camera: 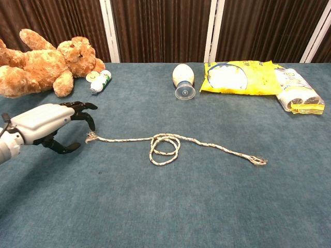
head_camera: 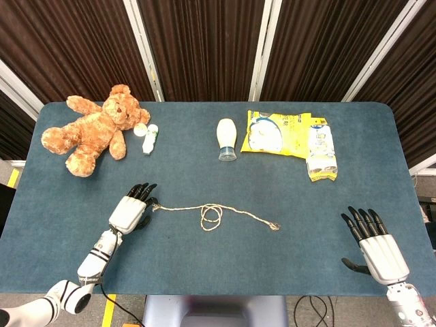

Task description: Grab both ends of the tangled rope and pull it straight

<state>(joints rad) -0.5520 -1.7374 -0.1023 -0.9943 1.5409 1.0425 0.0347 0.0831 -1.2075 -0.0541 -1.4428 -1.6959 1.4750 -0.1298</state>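
Observation:
A thin beige rope (head_camera: 214, 214) (camera: 165, 146) lies across the middle of the blue table, with a small double loop at its centre. Its frayed left end (head_camera: 156, 206) (camera: 91, 137) lies just right of my left hand (head_camera: 132, 208) (camera: 49, 125), whose fingers are spread and curved over the table beside that end, holding nothing. The rope's right end (head_camera: 274, 225) (camera: 258, 160) lies free. My right hand (head_camera: 377, 247) hovers open at the table's near right corner, far from the rope, and shows only in the head view.
A brown teddy bear (head_camera: 92, 130) (camera: 44, 63) lies at the back left with a small white-green bottle (head_camera: 149, 139) (camera: 99, 82) beside it. A white bottle (head_camera: 227, 139) (camera: 183, 80), a yellow snack bag (head_camera: 279, 133) (camera: 239, 77) and a wrapped packet (head_camera: 321, 152) (camera: 297, 95) sit along the back.

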